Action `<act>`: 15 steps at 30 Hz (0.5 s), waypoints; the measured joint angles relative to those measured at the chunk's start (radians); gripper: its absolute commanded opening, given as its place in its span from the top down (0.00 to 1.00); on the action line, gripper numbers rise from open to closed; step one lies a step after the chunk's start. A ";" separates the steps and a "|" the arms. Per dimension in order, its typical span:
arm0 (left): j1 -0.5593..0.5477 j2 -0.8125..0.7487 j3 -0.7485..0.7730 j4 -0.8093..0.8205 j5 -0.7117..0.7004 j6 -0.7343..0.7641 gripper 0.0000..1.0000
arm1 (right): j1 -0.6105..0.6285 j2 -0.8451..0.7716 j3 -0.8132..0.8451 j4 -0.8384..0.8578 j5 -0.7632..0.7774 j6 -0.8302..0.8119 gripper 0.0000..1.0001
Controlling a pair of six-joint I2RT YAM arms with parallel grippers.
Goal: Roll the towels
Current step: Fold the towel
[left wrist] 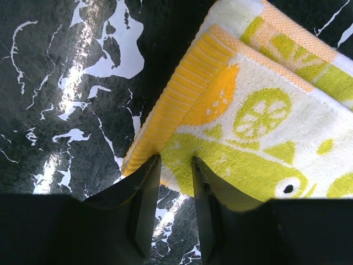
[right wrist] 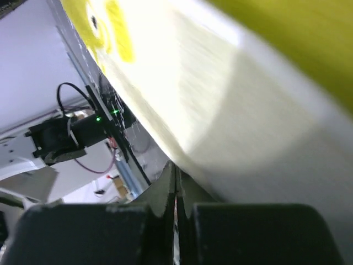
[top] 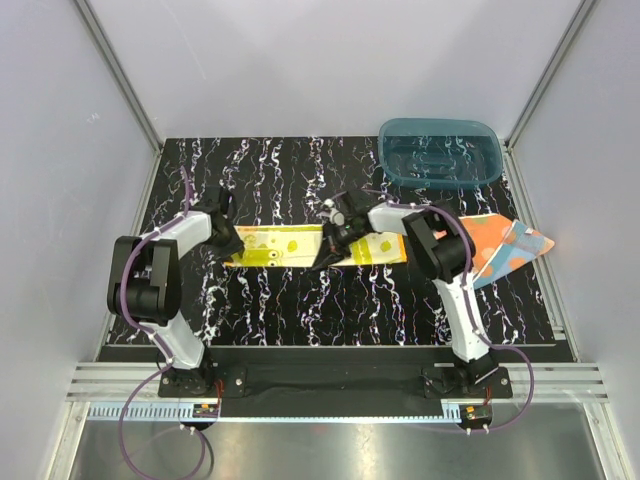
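From above, nearest me are the two arm bases [top: 190, 380], bolted at the near edge of the black marbled bench [top: 300, 300]. Beyond them the yellow towel [top: 285, 245] lies mid-bench as a long folded strip running left to right. Left end effector [top: 233, 247] is down at its left short end; right end effector [top: 325, 250] is down on the strip about halfway along. Orange towel [top: 510, 245], dotted, lies loosely folded at the right edge, well apart from both end effectors and untouched. Teal tub [top: 440, 125] sits behind it at the back. Left wrist view: fingers [left wrist: 146, 204] a little apart, straddling the strip's near edge close by the corner. Cloth and bench both show in the gap, so nothing is clamped that I can see. The towel here is two layers of terry, pale, printed with lemon and lime slices, with a ribbed orange-yellow band across the end. It looks soft and likely to slip layer on layer. Right wrist view: fingers pressed together, tips against the blurred pale cloth; whether any of it is pinched, cannot tell. Judgement: rolling of the yellow one is only starting, no turn made yet. To do it well, take both layers at the ribbed band and turn the end over square to the long edges. Keep the first turn tight, and let the right end effector pin the strip so it doesn't drag along.
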 measured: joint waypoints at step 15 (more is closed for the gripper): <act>0.069 0.032 0.041 -0.015 -0.007 0.001 0.67 | -0.195 -0.225 -0.438 0.131 -0.058 -0.031 1.00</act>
